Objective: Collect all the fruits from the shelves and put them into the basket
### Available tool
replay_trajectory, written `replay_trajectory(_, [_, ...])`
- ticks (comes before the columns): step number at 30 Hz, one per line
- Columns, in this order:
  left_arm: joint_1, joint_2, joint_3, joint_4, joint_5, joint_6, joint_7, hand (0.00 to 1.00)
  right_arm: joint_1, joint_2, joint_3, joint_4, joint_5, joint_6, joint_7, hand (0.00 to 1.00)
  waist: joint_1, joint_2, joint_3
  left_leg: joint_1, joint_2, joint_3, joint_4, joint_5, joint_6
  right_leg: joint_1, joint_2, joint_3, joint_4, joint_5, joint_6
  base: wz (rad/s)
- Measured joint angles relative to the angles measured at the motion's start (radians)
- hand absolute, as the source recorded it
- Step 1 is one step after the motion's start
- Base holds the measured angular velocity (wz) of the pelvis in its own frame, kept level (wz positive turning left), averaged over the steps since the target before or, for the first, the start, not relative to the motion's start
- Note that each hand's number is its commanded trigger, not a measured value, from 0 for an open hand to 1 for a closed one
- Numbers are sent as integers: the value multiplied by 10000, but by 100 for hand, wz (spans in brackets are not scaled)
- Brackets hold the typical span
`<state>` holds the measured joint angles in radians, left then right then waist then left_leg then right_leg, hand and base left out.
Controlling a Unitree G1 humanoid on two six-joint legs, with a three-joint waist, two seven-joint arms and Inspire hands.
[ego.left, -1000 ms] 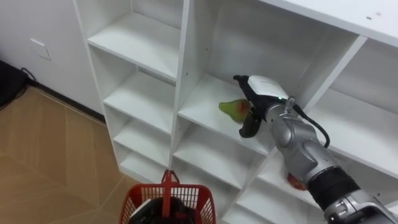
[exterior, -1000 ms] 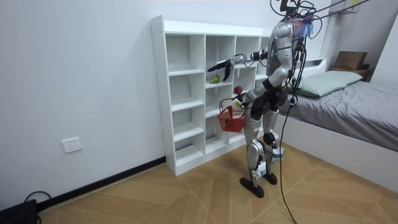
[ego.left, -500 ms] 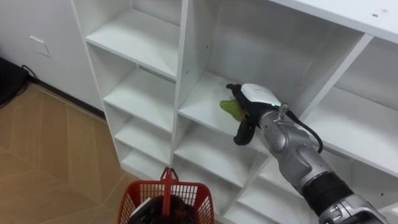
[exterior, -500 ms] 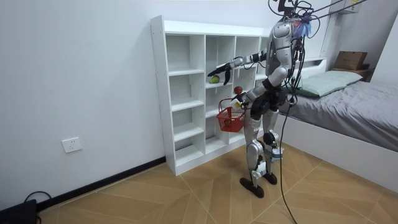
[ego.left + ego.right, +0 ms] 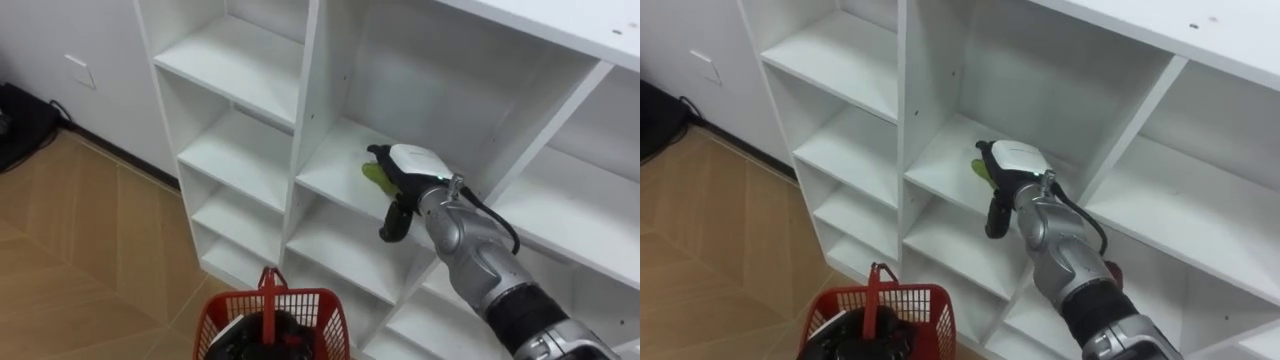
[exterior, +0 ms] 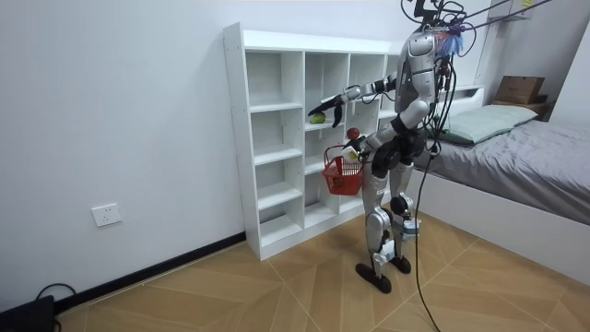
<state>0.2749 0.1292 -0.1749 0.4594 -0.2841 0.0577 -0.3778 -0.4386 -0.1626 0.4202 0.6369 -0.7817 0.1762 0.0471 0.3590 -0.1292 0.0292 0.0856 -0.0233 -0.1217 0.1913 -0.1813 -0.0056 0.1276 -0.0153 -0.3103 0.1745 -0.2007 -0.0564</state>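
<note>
From my remote seat I see the robot standing close in front of the white closet (image 5: 308,110), its right arm stretched into a middle compartment. The right robot hand (image 5: 412,165) is open around the green fruit (image 5: 374,176), which sits at the front of that shelf with part of it peeking out past the fingers (image 5: 380,153). A red fruit (image 5: 1110,272) lies on a lower shelf, partly behind the forearm. The red basket (image 5: 215,320) hangs low before the robot, handle upright. The left robot hand (image 6: 354,153) is shut on that handle, holding the basket up.
</note>
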Motion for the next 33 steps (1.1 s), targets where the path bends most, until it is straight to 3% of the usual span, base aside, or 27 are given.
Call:
replay_trajectory(12, [42,2,99,52,-372,-51,-7,100,-4,12,-7,647,18,-342,-622,0,23,-13,-6,64,-7,1,-1,7,11,15,-18,16,96,-19,-7,0])
replay_trajectory(13, [43,7,100,51,-374,-51,-7,100,-4,11,-11,698,78,-340,-700,51,20,-15,-7,65,-7,-1,-1,9,14,20,-18,11,96,-19,-7,0])
replay_trajectory(14, [44,7,99,51,-374,-52,-7,100,-4,11,-13,742,172,-337,-785,65,18,-17,-8,65,-6,-2,-1,10,16,24,-18,8,97,-19,-7,0])
replay_trajectory(15, [43,7,99,51,-375,-51,-7,100,-4,11,-13,775,219,-341,-825,92,19,-18,-9,65,-6,-1,-1,10,17,26,-18,6,97,-19,-7,0])
replay_trajectory(16, [45,9,100,51,-375,-51,-7,100,-4,11,-15,828,295,-340,-924,100,19,-26,-14,66,-6,-2,-1,11,17,28,-19,5,97,-19,-7,0])
replay_trajectory(21, [66,25,100,26,-376,-50,-7,100,-22,2,-104,885,357,-363,-1035,100,0,-74,-42,92,-8,-1,-1,11,18,102,-20,5,91,-19,-7,0])
replay_trajectory(23, [93,44,102,26,-373,-44,-15,100,-6,57,-75,932,488,-556,-871,100,-81,-70,-37,138,-8,-8,3,11,18,161,-20,-2,75,-20,-7,0])
replay_trajectory(33, [101,20,129,-5,-365,-44,-230,100,27,132,-123,1001,484,-437,-544,100,-39,-74,-38,143,-11,-16,48,10,21,142,-25,-9,109,-19,-13,0])
